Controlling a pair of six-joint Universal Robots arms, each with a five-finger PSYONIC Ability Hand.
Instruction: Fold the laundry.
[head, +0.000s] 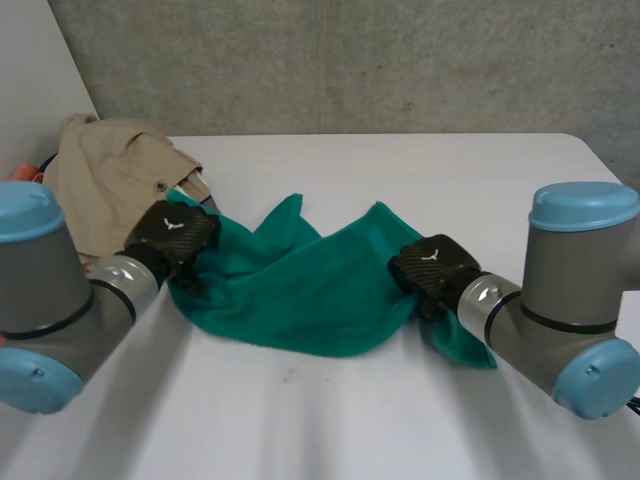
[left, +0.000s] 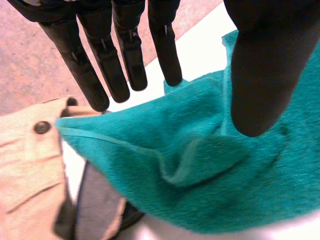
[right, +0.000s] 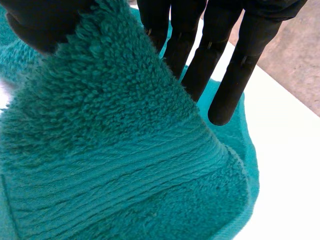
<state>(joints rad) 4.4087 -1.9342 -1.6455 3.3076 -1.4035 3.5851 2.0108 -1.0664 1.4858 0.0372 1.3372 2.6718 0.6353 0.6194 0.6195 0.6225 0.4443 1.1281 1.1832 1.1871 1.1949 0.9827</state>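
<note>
A crumpled green towel lies across the middle of the white table. My left hand hovers at the towel's left end, fingers straight and thumb spread apart above the towel, with nothing pinched. My right hand is at the towel's right end. There the towel runs between the thumb and the straight fingers, which pinch it. A short part of the towel hangs past the right hand toward the table's front.
A beige garment with a button lies bunched at the table's back left, touching the towel's left end. A grey concrete wall stands behind the table. Bare table surface lies in front of the towel and at the back right.
</note>
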